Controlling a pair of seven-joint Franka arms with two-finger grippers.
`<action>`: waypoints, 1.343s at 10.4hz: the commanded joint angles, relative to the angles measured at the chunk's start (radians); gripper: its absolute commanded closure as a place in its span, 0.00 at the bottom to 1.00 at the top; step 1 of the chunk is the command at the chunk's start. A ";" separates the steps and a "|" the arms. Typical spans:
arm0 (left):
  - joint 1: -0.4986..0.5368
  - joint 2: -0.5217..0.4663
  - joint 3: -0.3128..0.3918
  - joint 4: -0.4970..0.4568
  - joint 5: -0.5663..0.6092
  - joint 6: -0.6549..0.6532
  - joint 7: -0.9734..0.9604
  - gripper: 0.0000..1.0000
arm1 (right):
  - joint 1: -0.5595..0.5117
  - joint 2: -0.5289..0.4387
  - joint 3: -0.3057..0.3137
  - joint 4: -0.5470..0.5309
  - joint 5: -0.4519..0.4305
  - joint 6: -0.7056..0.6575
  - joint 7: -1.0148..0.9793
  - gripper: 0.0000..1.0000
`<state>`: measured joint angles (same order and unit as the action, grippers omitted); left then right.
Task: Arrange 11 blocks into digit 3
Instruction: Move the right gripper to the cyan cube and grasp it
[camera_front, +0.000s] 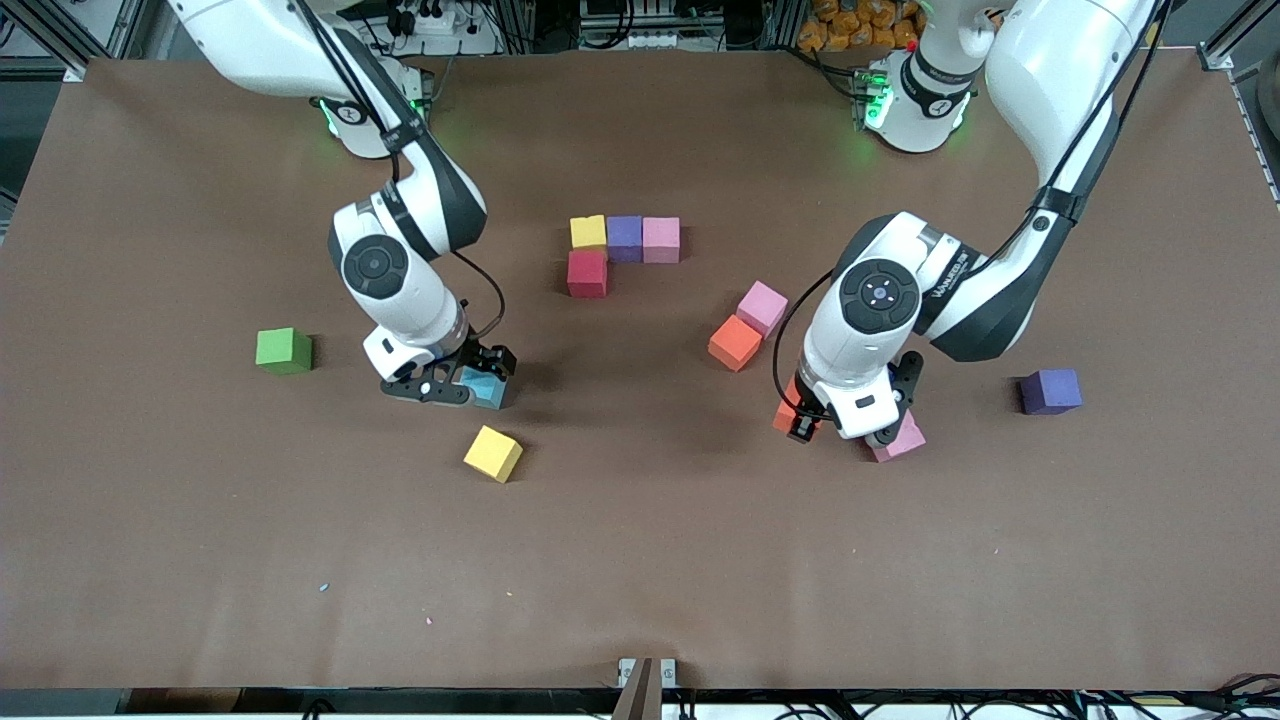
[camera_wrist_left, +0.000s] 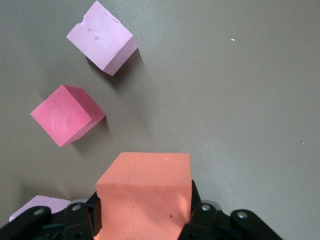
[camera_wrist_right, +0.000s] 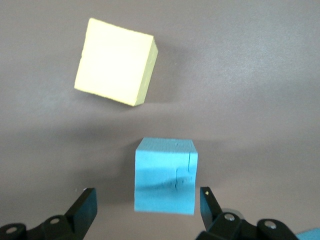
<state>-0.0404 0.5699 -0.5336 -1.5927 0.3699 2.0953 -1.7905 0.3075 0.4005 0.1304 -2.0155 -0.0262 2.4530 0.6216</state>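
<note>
Two grasps under way, both with neighbours close enough to disturb.

The right end effector (camera_wrist_right: 145, 210) is moving, open, above the blue block (camera_wrist_right: 166, 175) on the table (camera_front: 640, 560); closing off-centre could twist it toward the yellow block (camera_front: 493, 453) just nearer the camera. The left end effector (camera_wrist_left: 145, 220) is clenched on an orange block (camera_wrist_left: 145, 195), beside a pink block (camera_front: 903, 438); swinging low could knock it, or the orange-and-pink pair (camera_front: 748, 326), before reaching the started digit (camera_front: 622, 250).
</note>
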 joint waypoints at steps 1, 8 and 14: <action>0.002 -0.018 -0.006 0.002 -0.009 -0.024 0.002 1.00 | 0.001 0.057 -0.014 0.069 -0.021 -0.003 0.032 0.08; 0.002 -0.018 -0.006 0.002 -0.011 -0.024 0.002 1.00 | -0.001 0.095 -0.017 0.069 -0.096 0.010 0.055 0.08; 0.002 -0.018 -0.005 0.002 -0.014 -0.024 0.002 1.00 | -0.007 0.121 -0.017 0.060 -0.095 0.034 0.055 0.56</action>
<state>-0.0408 0.5695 -0.5355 -1.5917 0.3699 2.0951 -1.7905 0.3075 0.5125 0.1089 -1.9663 -0.1008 2.4814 0.6564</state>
